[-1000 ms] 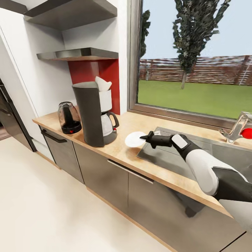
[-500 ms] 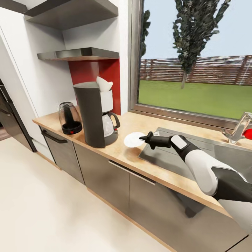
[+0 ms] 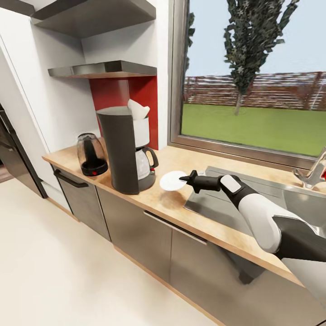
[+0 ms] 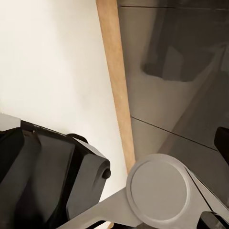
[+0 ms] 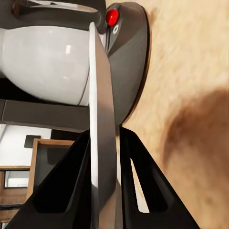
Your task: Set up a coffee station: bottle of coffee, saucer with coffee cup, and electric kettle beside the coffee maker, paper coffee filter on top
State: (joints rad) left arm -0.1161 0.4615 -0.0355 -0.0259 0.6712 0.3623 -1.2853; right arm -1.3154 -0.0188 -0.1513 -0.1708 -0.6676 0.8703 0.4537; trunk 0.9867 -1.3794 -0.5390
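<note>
The dark grey coffee maker point(image 3: 121, 151) stands on the light wood countertop point(image 3: 158, 206) with a white paper filter point(image 3: 138, 109) on its top. To its left sits the smoky glass electric kettle point(image 3: 91, 154). My right gripper point(image 3: 186, 178) is shut on the rim of the white saucer point(image 3: 171, 180), holding it low over the counter just right of the coffee maker's base. In the right wrist view the saucer point(image 5: 102, 143) runs edge-on between the fingers point(image 5: 131, 157), with the coffee maker's carafe point(image 5: 43, 57) and red switch point(image 5: 112, 16) beyond. The coffee cup and the bottle of coffee are out of view.
A steel sink point(image 3: 235, 201) lies to the right under my arm, with a faucet point(image 3: 313, 172) at the window. Two grey shelves point(image 3: 104, 69) hang above the coffee maker. The left wrist view looks down on the cabinets' wooden plinth, grey cabinet fronts point(image 4: 171, 95) and pale floor point(image 4: 52, 62).
The head view has shifted slightly. My right gripper has carried the saucer a little left, narrowing the gap to the coffee maker's base.
</note>
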